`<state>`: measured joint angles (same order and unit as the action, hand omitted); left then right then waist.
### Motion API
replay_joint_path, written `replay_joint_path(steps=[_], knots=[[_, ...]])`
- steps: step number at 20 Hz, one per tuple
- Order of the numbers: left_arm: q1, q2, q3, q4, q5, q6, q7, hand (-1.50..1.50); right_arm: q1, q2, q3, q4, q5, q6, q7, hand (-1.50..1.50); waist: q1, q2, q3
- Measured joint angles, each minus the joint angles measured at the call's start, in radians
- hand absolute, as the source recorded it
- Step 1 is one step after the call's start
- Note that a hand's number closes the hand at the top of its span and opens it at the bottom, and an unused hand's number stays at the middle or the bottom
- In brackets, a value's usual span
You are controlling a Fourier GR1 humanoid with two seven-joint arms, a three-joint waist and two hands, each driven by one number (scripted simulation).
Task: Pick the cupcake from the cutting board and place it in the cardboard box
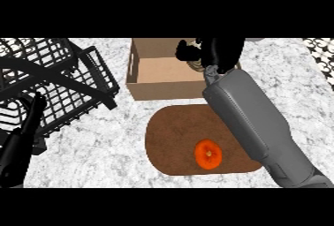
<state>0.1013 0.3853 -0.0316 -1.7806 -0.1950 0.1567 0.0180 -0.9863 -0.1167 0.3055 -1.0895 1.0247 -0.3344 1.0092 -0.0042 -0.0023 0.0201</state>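
Cupcake [194, 65] sits clasped in the right robot hand [215, 53] over the cardboard box [160, 84].

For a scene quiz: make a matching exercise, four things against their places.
Things:
1 box
2 tomato
3 wire rack
4 right hand

Places:
A on the cutting board
B counter's left side
C above the box's right edge
D beyond the board

Pairs: 1-D, 2-A, 3-B, 4-C
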Motion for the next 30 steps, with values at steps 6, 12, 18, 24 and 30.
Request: replay_joint_path(steps=[6, 12, 18, 24, 30], knots=[[-0.019, -0.005, -0.003, 0.004, -0.003, -0.009, -0.011, 0.00, -0.054, 0.012, -0.102, 0.115, -0.031, -0.044, -0.028, 1.50, 0.026, 0.012, 0.001], [-0.040, -0.004, -0.004, 0.004, -0.004, -0.022, -0.011, 0.00, -0.095, 0.006, -0.175, 0.272, -0.045, -0.088, -0.067, 1.50, 0.054, 0.025, 0.000], [-0.057, -0.015, -0.013, 0.005, -0.014, -0.021, -0.004, 0.00, -0.116, 0.006, -0.268, 0.406, -0.074, -0.165, -0.090, -1.50, 0.074, 0.037, 0.001], [-0.072, -0.018, -0.013, 0.011, -0.013, -0.030, 0.005, 0.00, -0.129, 0.027, -0.344, 0.493, -0.126, -0.249, -0.161, -1.50, 0.081, 0.039, 0.001], [-0.073, -0.023, -0.010, 0.018, -0.018, -0.031, 0.014, 0.00, -0.141, 0.021, -0.379, 0.523, -0.137, -0.374, -0.283, -1.50, 0.076, 0.035, 0.001]])
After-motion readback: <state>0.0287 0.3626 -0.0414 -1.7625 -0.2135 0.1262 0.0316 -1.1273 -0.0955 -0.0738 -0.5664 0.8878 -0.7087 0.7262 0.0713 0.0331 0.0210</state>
